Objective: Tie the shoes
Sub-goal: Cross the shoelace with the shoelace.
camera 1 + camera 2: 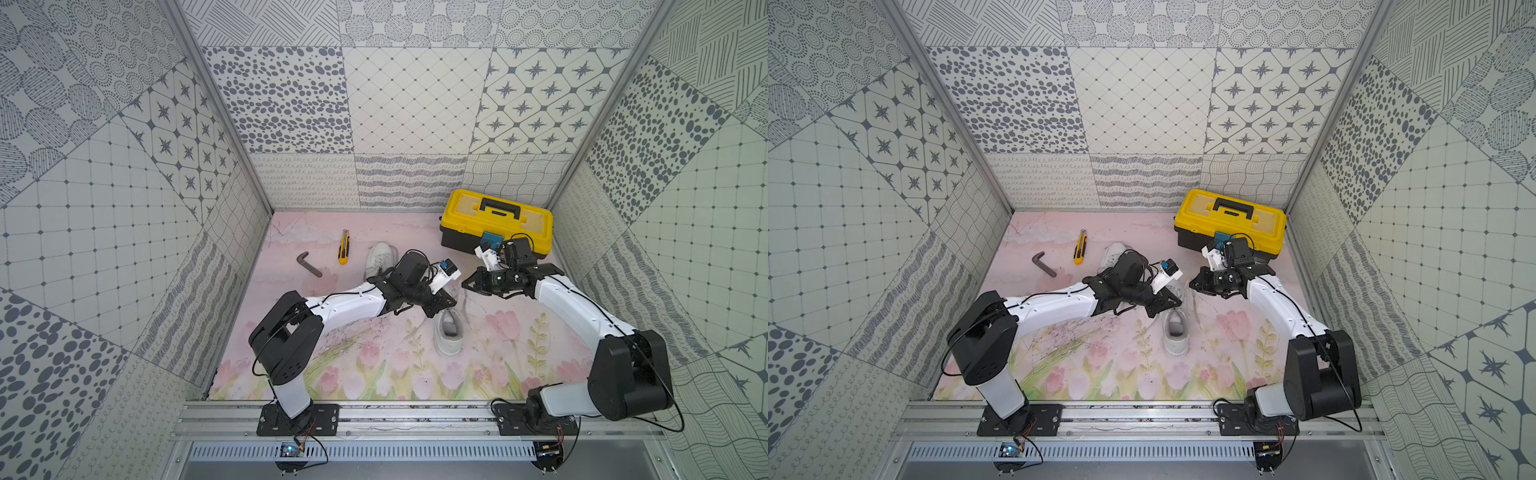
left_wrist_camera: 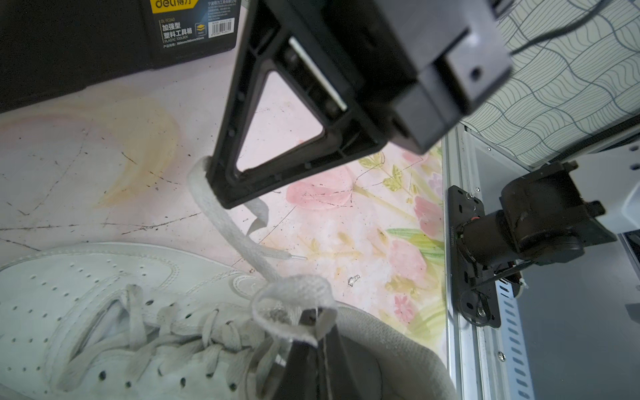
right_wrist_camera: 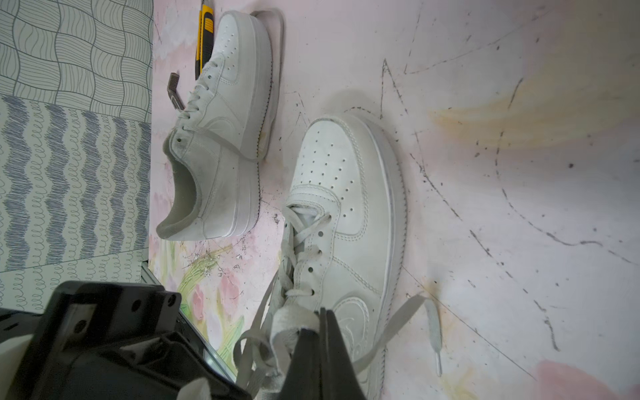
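Two white shoes lie on the floral mat. The near shoe [image 1: 448, 332] [image 1: 1175, 332] [image 2: 86, 311] [image 3: 349, 207] points toward the back wall. My left gripper [image 2: 317, 329] [image 1: 451, 305] is over its tongue, shut on a loop of its lace [image 2: 291, 291]. My right gripper [image 3: 320, 317] [image 1: 465, 286] is just to the right, shut on another loop of the same lace [image 3: 287, 322]. A free lace end [image 3: 433, 329] trails on the mat. The far shoe [image 1: 380, 257] [image 3: 221, 138] stands behind the left arm, its laces loose.
A yellow and black toolbox [image 1: 496, 220] [image 1: 1229, 220] sits at the back right, close behind the right wrist. A yellow utility knife [image 1: 344, 247] and a grey hex key [image 1: 309, 264] lie at the back left. Patterned walls enclose the mat on three sides.
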Controlling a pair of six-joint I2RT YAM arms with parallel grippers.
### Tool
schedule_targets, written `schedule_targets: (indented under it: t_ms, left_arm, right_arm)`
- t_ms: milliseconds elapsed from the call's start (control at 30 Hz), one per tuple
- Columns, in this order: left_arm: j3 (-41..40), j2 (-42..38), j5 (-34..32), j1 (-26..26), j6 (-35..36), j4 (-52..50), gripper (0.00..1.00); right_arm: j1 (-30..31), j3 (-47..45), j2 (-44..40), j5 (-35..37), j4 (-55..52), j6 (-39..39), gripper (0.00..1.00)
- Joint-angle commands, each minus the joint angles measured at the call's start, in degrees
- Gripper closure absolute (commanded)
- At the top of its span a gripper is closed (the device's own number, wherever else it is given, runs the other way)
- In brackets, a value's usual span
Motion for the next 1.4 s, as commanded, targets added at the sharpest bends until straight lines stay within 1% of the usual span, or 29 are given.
schedule_targets:
  t_ms: [0,233,367,433,533,567,633,667,733,867,967,1033,1100,1200,1233,1367]
  left_arm:
    - [2.87,1.88,4.05,0.33,3.62,-3.24,1.00]
    - [7.15,4.86,4.39,-1.23,6.49,-7.71,0.99]
    - [9.78,6.72,3.88,-2.78,9.11,-12.17,0.89]
    - [10.33,6.89,3.37,-3.39,10.04,-13.55,0.85]
    - [10.52,6.15,2.97,-3.87,10.82,-14.71,0.77]
    - [10.54,5.81,2.71,-3.99,11.11,-15.13,0.74]
    - [10.76,5.05,1.89,-4.24,11.94,-16.25,0.63]
    - [10.90,4.77,1.44,-4.42,12.17,-16.75,0.61]
    - [10.87,3.84,1.20,-4.52,12.25,-17.17,0.56]
    - [10.03,1.19,1.09,-4.60,10.79,-15.85,0.52]
    - [8.64,-2.37,-1.83,-4.48,7.29,-14.23,0.51]
    - [7.02,-5.33,-6.21,-3.57,1.57,-13.47,0.51]
    - [5.02,-7.88,-8.21,-1.61,-5.90,-13.45,0.52]
    - [0.63,-11.02,-10.04,0.92,-16.80,-13.26,0.53]
    - [-0.16,-11.61,-10.45,1.30,-19.39,-13.80,0.53]
    - [-0.67,-11.23,-10.96,1.55,-26.53,-17.17,0.55]
  right_arm:
    - [-0.17,2.01,0.94,-0.51,2.32,-0.64,1.00]
    - [-0.16,3.16,2.68,-0.22,3.10,-0.65,1.00]
    - [-0.17,2.92,3.22,-0.44,3.66,-0.76,1.00]
    - [-0.16,2.83,3.37,-0.27,3.66,-1.18,1.00]
    - [-0.17,2.80,3.52,-0.34,3.66,-2.12,1.00]
    - [-0.17,2.84,3.61,-0.38,3.66,-2.40,1.00]
    - [-0.17,2.86,3.91,-0.60,3.73,-3.07,1.00]
    - [-0.17,2.86,3.96,-0.81,3.75,-3.29,1.00]
    - [-0.01,2.84,4.05,-1.22,3.84,-3.95,1.00]
    - [0.43,2.82,4.25,-1.63,3.86,-5.16,1.00]
    - [1.03,2.63,3.95,-1.80,3.90,-5.86,1.00]
    - [1.50,2.38,3.33,-1.82,3.84,-6.00,1.00]
    - [1.83,2.09,2.58,-1.83,3.84,-6.01,1.00]
    - [2.51,1.45,1.52,-1.66,3.82,-5.98,1.00]
    - [2.72,1.16,1.27,-1.66,3.83,-6.00,1.00]
    - [3.82,0.51,0.36,-0.46,3.31,-5.92,1.00]
